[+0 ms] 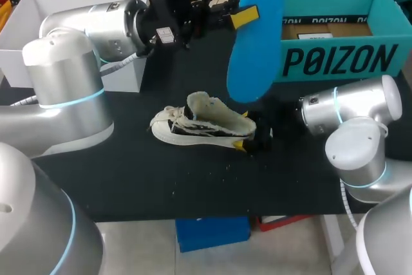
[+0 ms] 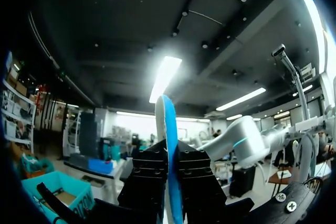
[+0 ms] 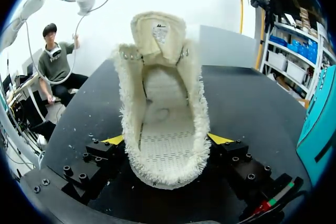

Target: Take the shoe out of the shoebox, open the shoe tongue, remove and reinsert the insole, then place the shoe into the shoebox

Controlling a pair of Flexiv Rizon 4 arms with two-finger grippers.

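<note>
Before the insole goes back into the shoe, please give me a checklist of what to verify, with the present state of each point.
1. Insole gripped firmly: ok, left gripper is shut on it, holding it upright in the air.
2. Shoe steadied: ok, right gripper is shut on its heel end.
3. Tongue pulled open: ok, the opening is wide.
4. Shoe interior free: ok, nothing lies inside.
5. Insole's toe end matches the shoe's toe: cannot tell.

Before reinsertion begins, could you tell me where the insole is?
In the head view the blue insole is held upright in the left gripper, above the shoe and in front of the teal shoebox.
</note>
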